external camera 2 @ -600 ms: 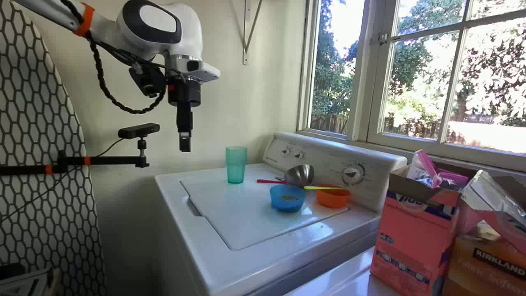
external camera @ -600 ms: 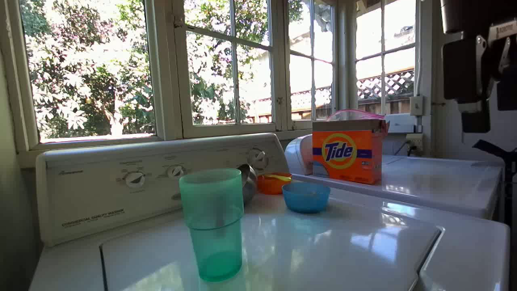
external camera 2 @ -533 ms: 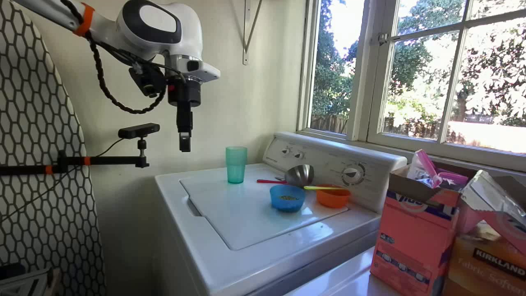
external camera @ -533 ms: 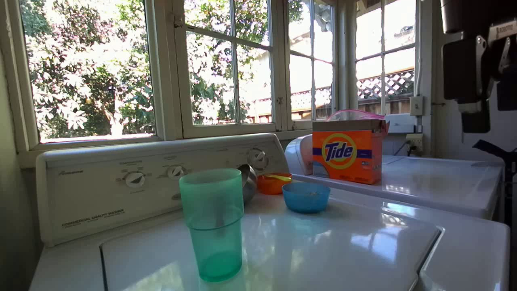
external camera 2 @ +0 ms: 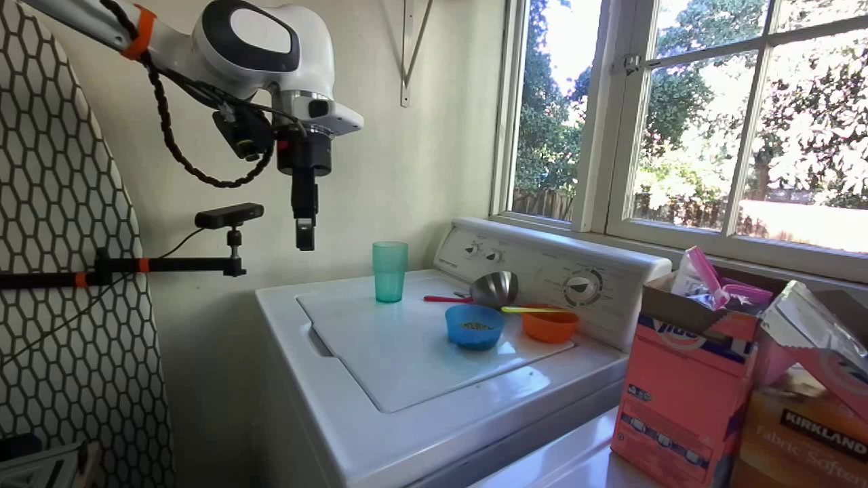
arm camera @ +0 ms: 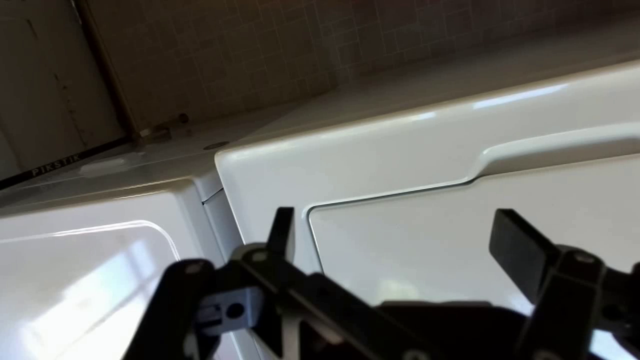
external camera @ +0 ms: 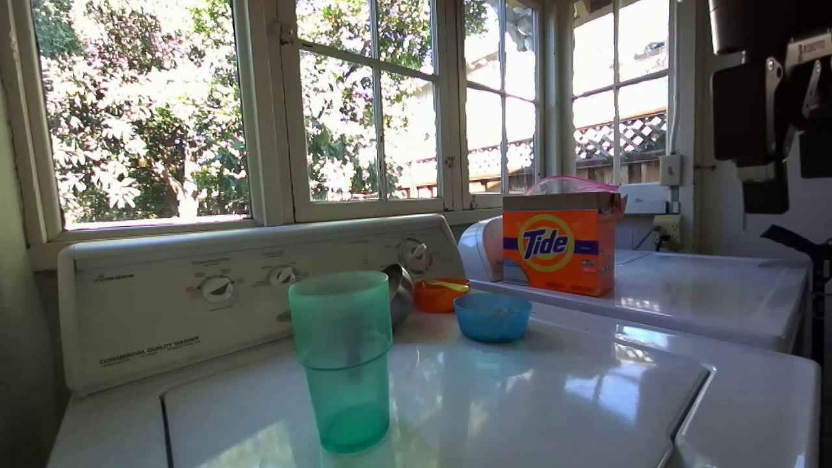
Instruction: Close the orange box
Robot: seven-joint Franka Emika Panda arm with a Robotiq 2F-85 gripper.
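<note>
The orange box [external camera: 552, 246] with the Tide logo stands upright on the white machine beside the washer. In an exterior view its side looks pinkish-red [external camera 2: 678, 400]. Its top is open and a clear bag with a pink zip strip [external camera 2: 705, 279] sticks out. A flap [external camera 2: 824, 339] with a pale inner face hangs outward on the far right. My gripper [arm camera: 392, 225] is open and empty, its fingers wide apart over the washer lid. In an exterior view the gripper [external camera 2: 306, 237] hangs high at the left, well away from the box. The box is out of the wrist view.
A green cup [external camera: 341, 364], a blue bowl [external camera 2: 475, 327], a small orange bowl [external camera 2: 550, 325] with a yellow handle across it and a metal ladle [external camera 2: 495, 289] sit on the washer [external camera 2: 407, 359]. A Kirkland box [external camera 2: 800, 434] stands against the orange box. Windows rise behind.
</note>
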